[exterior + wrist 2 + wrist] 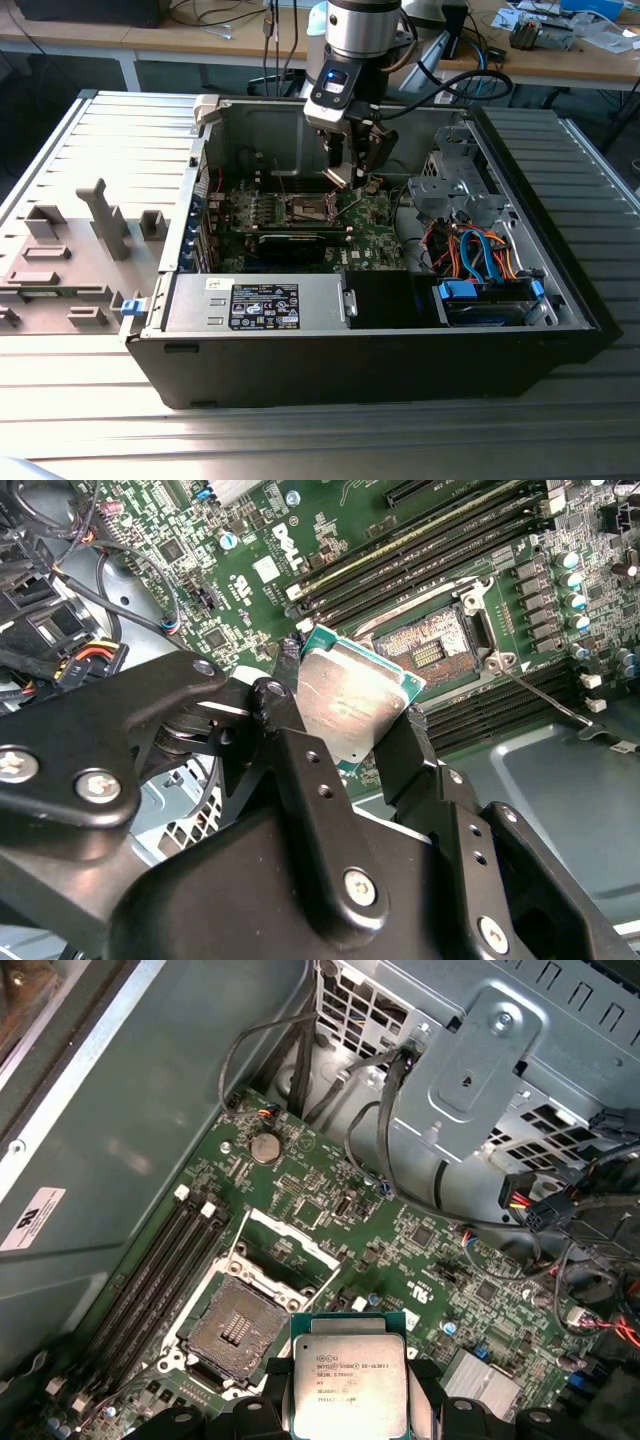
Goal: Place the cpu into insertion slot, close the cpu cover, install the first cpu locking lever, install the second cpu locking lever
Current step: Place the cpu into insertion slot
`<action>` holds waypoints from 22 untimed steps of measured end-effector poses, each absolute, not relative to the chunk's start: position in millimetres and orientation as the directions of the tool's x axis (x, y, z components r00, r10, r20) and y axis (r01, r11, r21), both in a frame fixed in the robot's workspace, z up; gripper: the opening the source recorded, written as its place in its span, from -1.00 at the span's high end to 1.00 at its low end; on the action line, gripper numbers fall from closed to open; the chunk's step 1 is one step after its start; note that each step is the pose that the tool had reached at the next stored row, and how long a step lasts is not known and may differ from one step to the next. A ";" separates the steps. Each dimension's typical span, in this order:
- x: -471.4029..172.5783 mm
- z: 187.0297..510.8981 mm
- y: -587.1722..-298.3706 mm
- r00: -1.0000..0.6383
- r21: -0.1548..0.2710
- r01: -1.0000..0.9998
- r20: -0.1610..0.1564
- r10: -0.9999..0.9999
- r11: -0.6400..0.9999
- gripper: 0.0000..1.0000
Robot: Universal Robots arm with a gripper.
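The cpu (pixel 348 1385) carries lines of fine print on its metal top. A black label (pixel 264 305) with white marks stands on the grey box (pixel 195 300), and a white sticker (pixel 32 1218) on the case wall (pixel 130 1110).

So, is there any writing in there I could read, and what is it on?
cpu, held in the gripper: dark print lines, too small to read.
black label on the grey box: white print, too small to read.
white sticker on the case wall: too small to read.
green board: white marks, unreadable.
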State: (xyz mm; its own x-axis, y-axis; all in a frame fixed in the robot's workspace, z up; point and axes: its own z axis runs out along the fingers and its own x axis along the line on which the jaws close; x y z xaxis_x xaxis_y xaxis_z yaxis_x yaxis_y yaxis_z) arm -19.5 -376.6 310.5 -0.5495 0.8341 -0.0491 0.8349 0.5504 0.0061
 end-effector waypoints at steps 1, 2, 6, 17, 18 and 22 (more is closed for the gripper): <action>-19.5 310.5 -376.6 -0.548 0.006 0.836 -0.049 0.835 0.549 -0.08; -19.5 310.5 -376.6 -0.547 0.006 0.836 -0.050 0.835 0.548 -0.08; -19.5 310.5 -376.6 -0.544 0.005 0.839 -0.051 0.838 0.545 -0.08; -19.5 310.4 -376.6 -0.527 0.002 0.849 -0.055 0.848 0.528 -0.08; -19.5 310.5 -376.6 -0.526 0.002 0.850 -0.055 0.848 0.527 -0.08; -19.5 310.5 -376.6 -0.519 0.001 0.854 -0.057 0.853 0.520 -0.08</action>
